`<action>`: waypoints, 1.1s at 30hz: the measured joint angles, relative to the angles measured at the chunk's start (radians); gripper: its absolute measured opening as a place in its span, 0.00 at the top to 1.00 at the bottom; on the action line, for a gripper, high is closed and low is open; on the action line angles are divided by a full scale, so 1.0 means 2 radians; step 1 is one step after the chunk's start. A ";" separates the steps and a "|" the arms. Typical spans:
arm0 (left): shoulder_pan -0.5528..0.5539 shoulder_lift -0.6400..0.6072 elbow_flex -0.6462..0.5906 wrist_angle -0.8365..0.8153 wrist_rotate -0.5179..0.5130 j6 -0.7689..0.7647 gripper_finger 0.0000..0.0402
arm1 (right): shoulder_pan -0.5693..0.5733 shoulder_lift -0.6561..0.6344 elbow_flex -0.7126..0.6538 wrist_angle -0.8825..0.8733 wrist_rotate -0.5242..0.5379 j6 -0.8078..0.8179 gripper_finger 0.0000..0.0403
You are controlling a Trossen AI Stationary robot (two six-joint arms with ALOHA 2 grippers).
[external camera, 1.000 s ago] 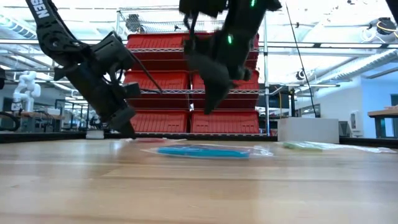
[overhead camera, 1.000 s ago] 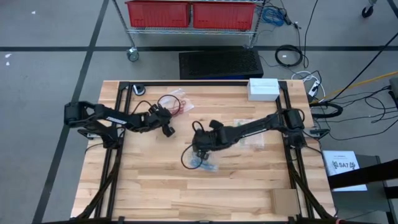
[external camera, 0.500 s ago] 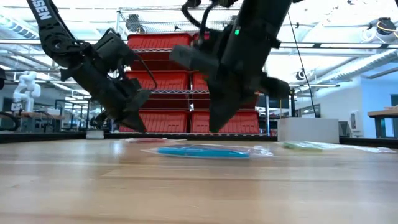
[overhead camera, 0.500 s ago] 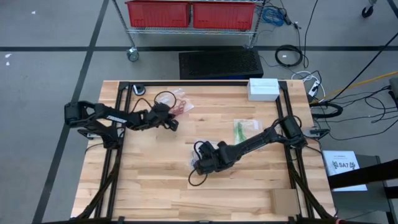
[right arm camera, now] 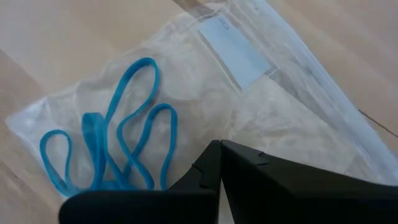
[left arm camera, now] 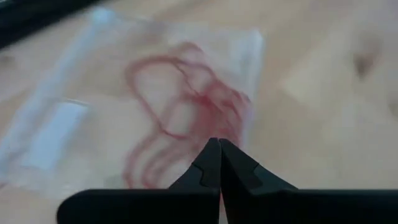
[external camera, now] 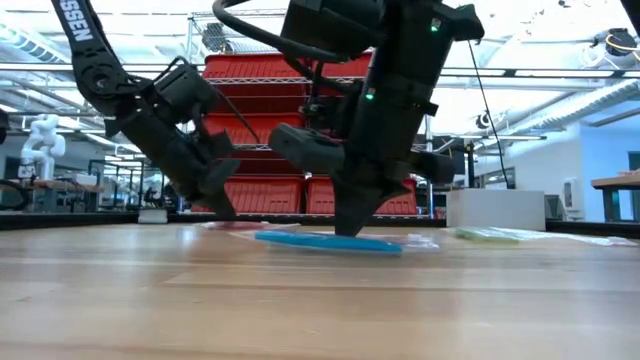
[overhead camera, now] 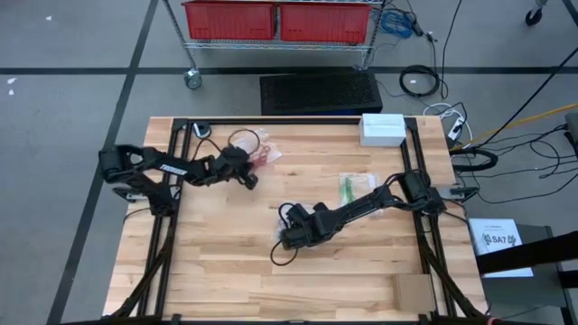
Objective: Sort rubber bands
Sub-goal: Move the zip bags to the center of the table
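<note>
Blue rubber bands (right arm camera: 118, 149) lie inside a clear plastic bag (right arm camera: 273, 112) flat on the table, seen in the low view as a blue strip (external camera: 325, 241). My right gripper (right arm camera: 219, 144) (external camera: 350, 230) (overhead camera: 289, 240) is shut and stands on this bag. Red rubber bands (left arm camera: 186, 118) lie in a second clear bag (overhead camera: 260, 150) near the table's far left. My left gripper (left arm camera: 219, 143) (overhead camera: 249, 179) is shut and points down at that bag's near edge. A third bag with green bands (overhead camera: 352, 186) lies flat toward the right. My right gripper presses its shut fingertips (external camera: 352, 222) down on the clear bag's top layer (right arm camera: 249, 130) beside the blue bands, coming from above at a slant. The bag lies flat on the table. My left gripper has its shut tips over the red bag; I cannot tell whether they touch.
A white box (overhead camera: 383, 128) stands at the far right corner. A black cable (overhead camera: 275, 255) loops beside the right gripper, another near the red bag (overhead camera: 237, 137). Bare wood stretches along the near side (overhead camera: 271, 289). Red bins on a rack stand beyond the table (external camera: 260, 195).
My right gripper has swung toward the table's near edge and dropped until its shut tips stand on the blue bag, uncovering the green bag. My left gripper has moved a little toward the far edge, at about the same height.
</note>
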 joint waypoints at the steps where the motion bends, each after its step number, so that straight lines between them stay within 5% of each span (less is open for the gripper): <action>1: -0.001 0.006 0.000 -0.001 0.012 0.021 0.99 | 0.000 0.000 0.000 0.001 0.000 -0.003 1.00; 10: -0.020 0.073 0.003 -0.006 0.036 0.134 0.99 | -0.009 0.000 0.000 -0.003 -0.002 -0.088 1.00; 18: -0.066 0.058 0.002 -0.042 0.043 0.151 0.99 | -0.021 0.000 0.001 -0.046 0.000 -0.174 1.00; 33: -0.214 -0.042 0.002 -0.252 0.039 0.059 0.99 | -0.023 -0.001 0.001 -0.061 -0.001 -0.235 1.00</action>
